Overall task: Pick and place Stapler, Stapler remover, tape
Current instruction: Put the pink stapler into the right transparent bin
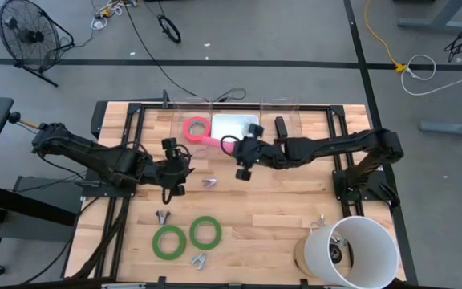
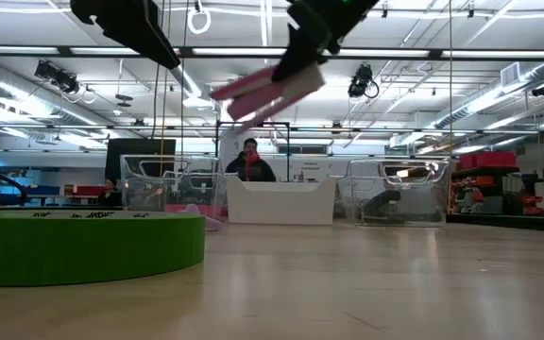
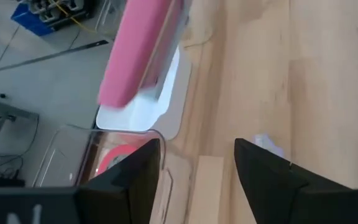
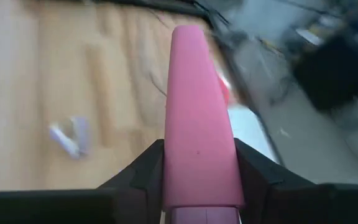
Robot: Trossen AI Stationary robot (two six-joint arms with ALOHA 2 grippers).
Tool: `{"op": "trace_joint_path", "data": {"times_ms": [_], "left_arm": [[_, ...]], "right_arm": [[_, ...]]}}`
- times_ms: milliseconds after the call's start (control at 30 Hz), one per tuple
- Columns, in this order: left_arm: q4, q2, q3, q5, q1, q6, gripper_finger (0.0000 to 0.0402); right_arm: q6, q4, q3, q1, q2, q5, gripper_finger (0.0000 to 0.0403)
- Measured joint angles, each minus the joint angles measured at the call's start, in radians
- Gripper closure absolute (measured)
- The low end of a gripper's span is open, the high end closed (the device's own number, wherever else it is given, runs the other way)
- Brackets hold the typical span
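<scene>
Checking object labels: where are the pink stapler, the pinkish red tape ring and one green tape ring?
pink stapler [image 4: 199, 112]: right wrist view, top face.
pinkish red tape ring [image 1: 196, 128]: high view, band.
green tape ring [image 1: 168, 242]: high view, band.

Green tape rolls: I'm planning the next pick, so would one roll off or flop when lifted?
Each green tape roll lies flat, so rolling looks unlikely unless stood on edge. The low view's thick, even band suggests stiffness. Open centres probably keep them light.

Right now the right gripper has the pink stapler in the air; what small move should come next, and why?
Probably carry it on toward the white tray at the table's far edge and lower it there. The right gripper is shut on the stapler, held well above the table. The left gripper is open and empty nearby.
</scene>
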Motion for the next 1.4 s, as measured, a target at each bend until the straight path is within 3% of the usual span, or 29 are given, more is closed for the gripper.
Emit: {"op": "trace_joint_path", "data": {"times_ms": [300, 767, 1000, 1167, 1400], "left_arm": [[0.002, 0.000, 0.000, 0.013, 0.000, -0.016, 0.0191], [0.003, 0.000, 0.000, 0.044, 0.001, -0.040, 0.0191], [0.003, 0.000, 0.000, 0.044, 0.001, -0.054, 0.0191], [0.003, 0.000, 0.000, 0.044, 0.001, -0.059, 0.0191], [0.003, 0.000, 0.000, 0.044, 0.002, -0.059, 0.0191]], "right_arm": [[0.180, -0.286, 0.000, -0.040, -0.078, 0.075, 0.0266], [0.514, -0.539, 0.000, -0.187, -0.143, 0.224, 0.0266], [0.664, -0.552, -0.005, -0.270, -0.142, 0.230, 0.0266], [0.747, -0.517, -0.086, -0.306, -0.141, 0.227, 0.0266], [0.677, -0.235, -0.213, -0.355, -0.139, 0.158, 0.0266]]}}
